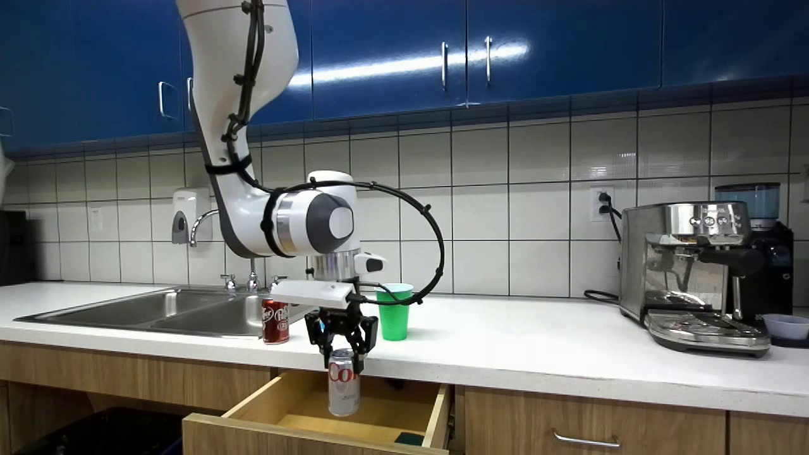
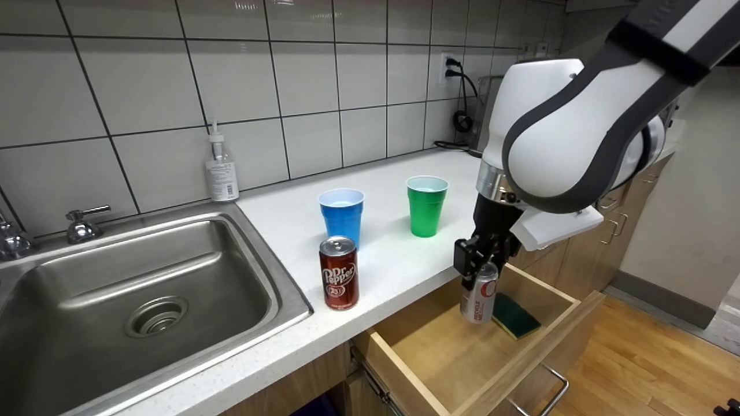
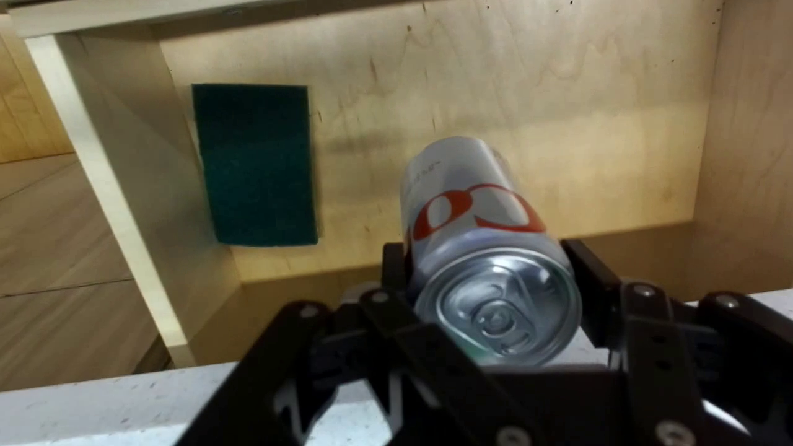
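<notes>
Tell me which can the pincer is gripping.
The silver can with red lettering, held in the pincer over the open drawer. The other, a dark red Dr Pepper can, stands on the countertop beside the sink.

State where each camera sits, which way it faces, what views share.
Exterior view: before the counter, facing the tiled wall; shows much of the arm and gripper.
Exterior view: near the sink, looking obliquely down along the counter; arm and gripper show.
Wrist view: on the wrist, looking past the held silver can into the open drawer; fingers show.
Both exterior views share the red can and green cup.
</notes>
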Robot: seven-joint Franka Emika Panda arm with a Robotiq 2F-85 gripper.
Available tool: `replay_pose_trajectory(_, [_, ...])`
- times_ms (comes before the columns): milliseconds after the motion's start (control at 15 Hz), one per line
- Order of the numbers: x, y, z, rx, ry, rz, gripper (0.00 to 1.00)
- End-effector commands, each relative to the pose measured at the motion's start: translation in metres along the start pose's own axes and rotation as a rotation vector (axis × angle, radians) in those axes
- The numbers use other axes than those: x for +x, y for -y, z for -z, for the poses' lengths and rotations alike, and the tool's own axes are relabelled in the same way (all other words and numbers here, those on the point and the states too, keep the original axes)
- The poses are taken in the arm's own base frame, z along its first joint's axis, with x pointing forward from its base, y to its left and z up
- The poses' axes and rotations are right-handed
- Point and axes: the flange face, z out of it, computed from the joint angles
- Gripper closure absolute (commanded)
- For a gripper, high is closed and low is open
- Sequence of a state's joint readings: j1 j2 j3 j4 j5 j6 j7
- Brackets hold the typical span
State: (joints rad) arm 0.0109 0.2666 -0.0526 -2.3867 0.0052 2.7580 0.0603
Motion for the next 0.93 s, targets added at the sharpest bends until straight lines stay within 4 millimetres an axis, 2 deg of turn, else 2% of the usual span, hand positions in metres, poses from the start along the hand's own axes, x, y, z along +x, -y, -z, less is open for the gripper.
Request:
replay_pose_trajectory(0, [0.012, 0.001, -0.012, -0.008, -0.032, -0.032, 0.62])
replay_pose_trajectory(267, [0.018, 0.003, -0.024, -0.011, -0.05, -0.048, 0.62])
replay_pose_trajectory(600, [0.025, 0.004, -0.03, -0.007, -0.054, -0.056, 0.62])
replay_pose_trajectory(867, [0.023, 0.005, -0.037, -0.008, -0.046, -0.056, 0.62])
